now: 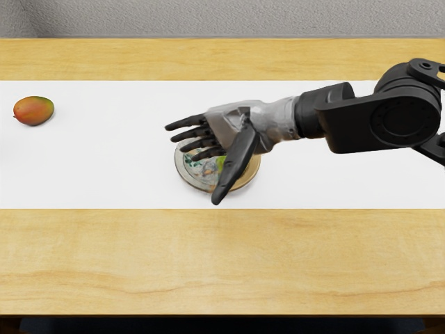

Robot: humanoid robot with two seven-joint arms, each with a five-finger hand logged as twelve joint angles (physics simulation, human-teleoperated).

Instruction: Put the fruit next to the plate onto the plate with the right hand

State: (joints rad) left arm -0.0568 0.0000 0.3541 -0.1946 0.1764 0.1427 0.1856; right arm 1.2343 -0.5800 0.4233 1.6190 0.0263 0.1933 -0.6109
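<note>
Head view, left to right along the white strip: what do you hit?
mango → plate → right arm. The right robot hand hangs over the plate, so I left it unranked.

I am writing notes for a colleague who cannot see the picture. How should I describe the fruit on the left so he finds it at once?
A white strip runs across the wooden table. Near its far left end lies the fruit, alone, far from the plate under the right hand. It is oval, red-orange fading to green.
</note>
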